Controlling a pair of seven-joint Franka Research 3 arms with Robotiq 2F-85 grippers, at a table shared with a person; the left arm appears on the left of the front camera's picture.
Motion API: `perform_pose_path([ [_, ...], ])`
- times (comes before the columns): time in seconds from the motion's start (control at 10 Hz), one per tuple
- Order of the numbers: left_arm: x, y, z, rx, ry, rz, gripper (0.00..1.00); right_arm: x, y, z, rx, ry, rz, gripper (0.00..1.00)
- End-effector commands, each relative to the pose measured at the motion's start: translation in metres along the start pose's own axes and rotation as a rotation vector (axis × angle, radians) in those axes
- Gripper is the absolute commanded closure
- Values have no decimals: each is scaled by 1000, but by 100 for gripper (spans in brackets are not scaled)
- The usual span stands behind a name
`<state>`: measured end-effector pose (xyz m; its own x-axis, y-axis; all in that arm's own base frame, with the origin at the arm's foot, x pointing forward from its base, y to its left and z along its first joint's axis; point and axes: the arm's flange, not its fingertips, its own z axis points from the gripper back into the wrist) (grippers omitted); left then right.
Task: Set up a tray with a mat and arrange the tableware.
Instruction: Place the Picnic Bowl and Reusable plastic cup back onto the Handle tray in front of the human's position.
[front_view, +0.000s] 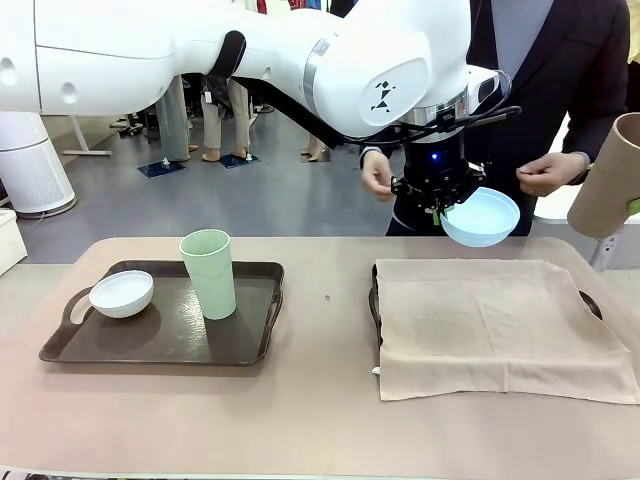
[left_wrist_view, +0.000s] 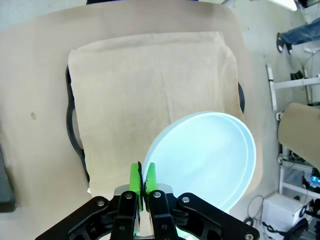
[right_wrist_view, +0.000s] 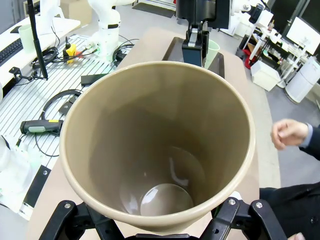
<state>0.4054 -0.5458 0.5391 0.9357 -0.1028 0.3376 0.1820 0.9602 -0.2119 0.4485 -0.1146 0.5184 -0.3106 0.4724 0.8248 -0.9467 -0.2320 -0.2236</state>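
My left gripper (front_view: 440, 200) is shut on the rim of the light blue bowl (front_view: 482, 217), holding it in the air over the far edge of the beige mat (front_view: 495, 325). In the left wrist view its green pads (left_wrist_view: 134, 177) pinch the bowl (left_wrist_view: 205, 157) above the mat (left_wrist_view: 150, 90). The mat covers the right tray (front_view: 374, 300). At the picture's right edge my right gripper (front_view: 631, 206) holds the tan-brown cup (front_view: 605, 175) aloft and tilted; the fingers show below the cup (right_wrist_view: 160, 150) in the right wrist view. A white bowl (front_view: 121, 293) and a pale green cup (front_view: 208, 272) stand on the left tray (front_view: 160, 350).
A person stands at the far side of the table, hands (front_view: 377, 175) raised just behind the held bowl. One hand (right_wrist_view: 290, 134) shows beside the tan cup. Bare tabletop (front_view: 325, 330) lies between the two trays.
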Motion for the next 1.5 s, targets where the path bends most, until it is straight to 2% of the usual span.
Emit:
perform_pose_path([
  [0.0, 1, 1, 4, -4, -10, -3, 100, 1, -2, -1, -4, -6, 11, 75],
  [0.9, 1, 1, 4, -4, -10, -3, 100, 1, -2, -1, -4, -6, 11, 75],
  [1.0, 0, 0, 0, 0, 0, 0, 96, 0, 0, 0, 0, 0, 0, 16],
  [1.2, 13, 17, -45, 0, 7, 1, 96, -41, -21, -29, 109, -43, 6, 16],
  [1.4, 12, 32, -75, 11, 35, 31, 96, -76, -23, -52, 180, -83, -43, 16],
])
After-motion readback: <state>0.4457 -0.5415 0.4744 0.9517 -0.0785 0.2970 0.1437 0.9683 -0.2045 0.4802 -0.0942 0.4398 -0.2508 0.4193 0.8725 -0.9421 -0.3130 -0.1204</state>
